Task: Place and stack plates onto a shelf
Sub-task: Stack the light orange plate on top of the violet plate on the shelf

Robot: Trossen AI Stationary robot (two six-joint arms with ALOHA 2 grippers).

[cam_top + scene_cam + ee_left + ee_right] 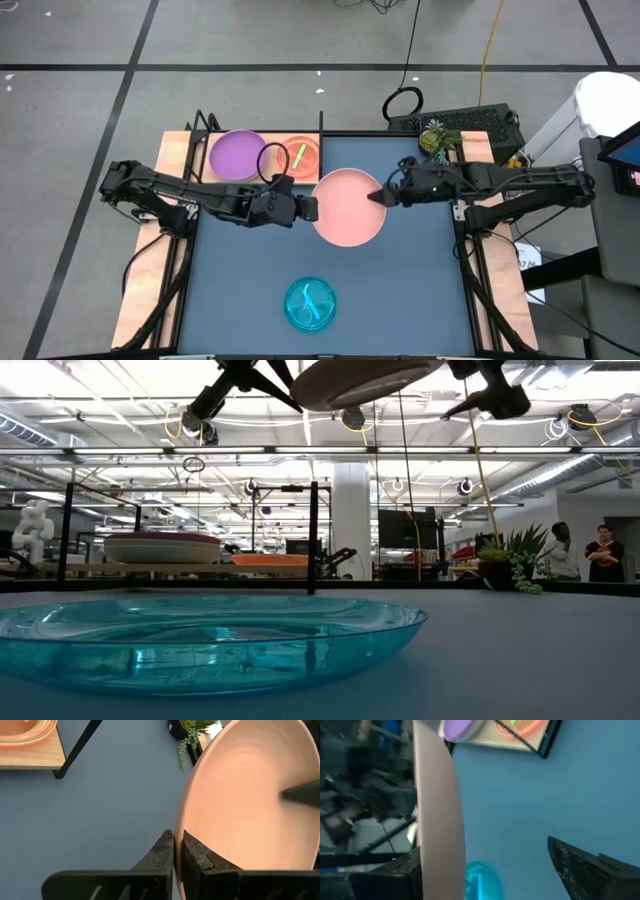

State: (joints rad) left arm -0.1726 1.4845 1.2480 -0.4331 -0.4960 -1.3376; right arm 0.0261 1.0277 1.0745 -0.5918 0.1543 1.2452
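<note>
A salmon pink plate [350,210] hangs in the air above the middle of the dark blue table. My left gripper [310,209] is shut on its left rim. My right gripper [381,196] stands open at its right rim: one finger [585,865] is well clear of the plate, the other [395,870] is close beside it, and I cannot tell whether that one touches. A purple plate [237,155] and an orange plate [298,154] with a green stripe lie on the shelf [312,137] at the far left. A teal plate [311,304] rests on the table near the front edge. My left gripper pinches the pink plate's rim [186,827] on its left side between its two fingers. The fingers [160,855] come from the table's left, slanting a little downward. The plate stays about level, hollow side up, lifted clear of the table.
A potted plant [435,138] stands at the table's far right corner. The shelf's black uprights [313,535] rise at its ends. People stand in the room beyond the table [600,550]. Bare tabletop [400,290] lies between the teal plate and the right edge.
</note>
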